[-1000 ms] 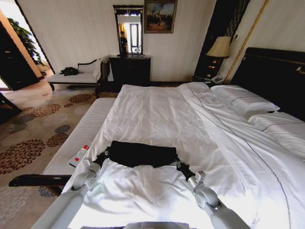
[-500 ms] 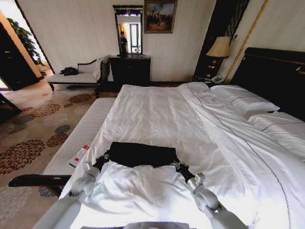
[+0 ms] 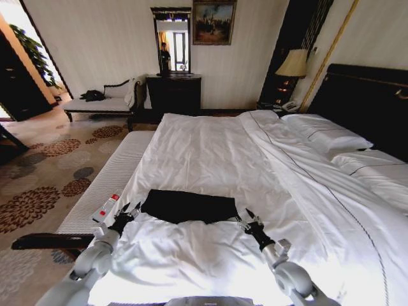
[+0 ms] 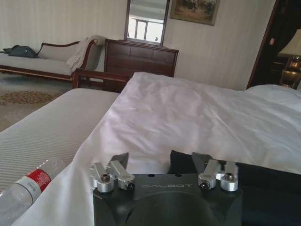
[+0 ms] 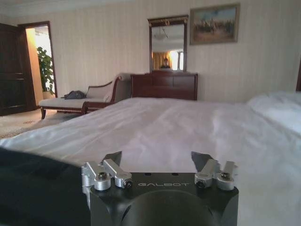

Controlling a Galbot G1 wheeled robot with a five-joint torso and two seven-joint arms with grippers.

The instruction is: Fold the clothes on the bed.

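The clothes [image 3: 188,206] are one black garment lying as a flat folded rectangle on the white duvet of the bed [image 3: 210,146], near its front edge; no lettering shows. My left gripper [image 3: 127,209] stands open just off the garment's left end, holding nothing. My right gripper [image 3: 244,217] is open just off the right end, also holding nothing. In the left wrist view, the left gripper [image 4: 162,157] has the black fabric [image 4: 268,181] beside one finger. From the right wrist camera, the right gripper [image 5: 157,157] is spread over white sheet with the black cloth [image 5: 33,183] to one side.
A plastic bottle with a red label [image 3: 107,207] lies on the striped pad [image 3: 108,175] along the bed's left side, close to my left gripper. Pillows [image 3: 325,137] and the dark headboard [image 3: 370,102] are at the right. A dresser [image 3: 173,92] and chaise [image 3: 95,105] stand against the far wall.
Both grippers have let go of the garment's ends, opened, and drawn back toward me and slightly outward. The garment stays flat on the duvet.
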